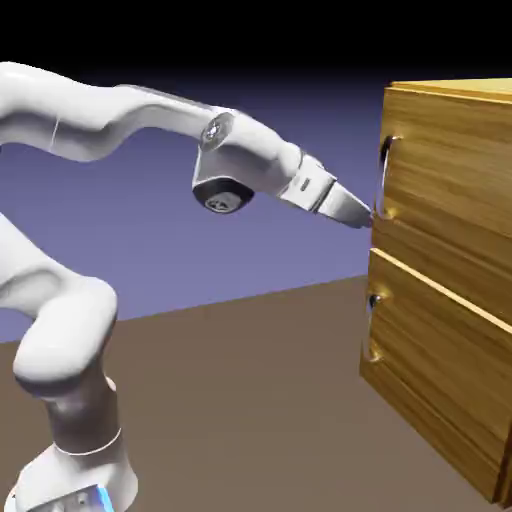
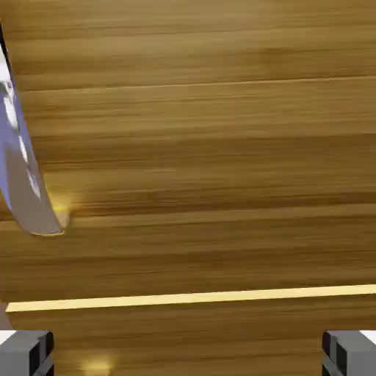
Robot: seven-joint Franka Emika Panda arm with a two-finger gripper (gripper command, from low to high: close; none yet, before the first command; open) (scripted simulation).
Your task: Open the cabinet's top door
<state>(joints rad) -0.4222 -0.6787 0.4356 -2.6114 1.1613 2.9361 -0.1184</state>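
Observation:
The golden-brown wood-grain cabinet [image 1: 450, 280] stands at the exterior view's right. Its top door [image 1: 445, 160] carries a slim silver handle [image 1: 385, 178] at its left edge. My gripper [image 1: 366, 216] reaches right, its tips near the lower end of that handle, close to the door's bottom edge. In the hand view the top door [image 2: 205, 147] fills the picture, the silver handle [image 2: 22, 169] runs down the left side, and my gripper [image 2: 187, 356] stands open, its grey fingertips [image 2: 26, 352] wide apart at the bottom corners with only wood between them.
The lower panel [image 1: 440, 370] with its own small silver handle [image 1: 373, 325] sits below the top door. A bright seam [image 2: 191, 297] between the panels crosses the hand view. The brown floor [image 1: 250, 400] stretches in front of the cabinet.

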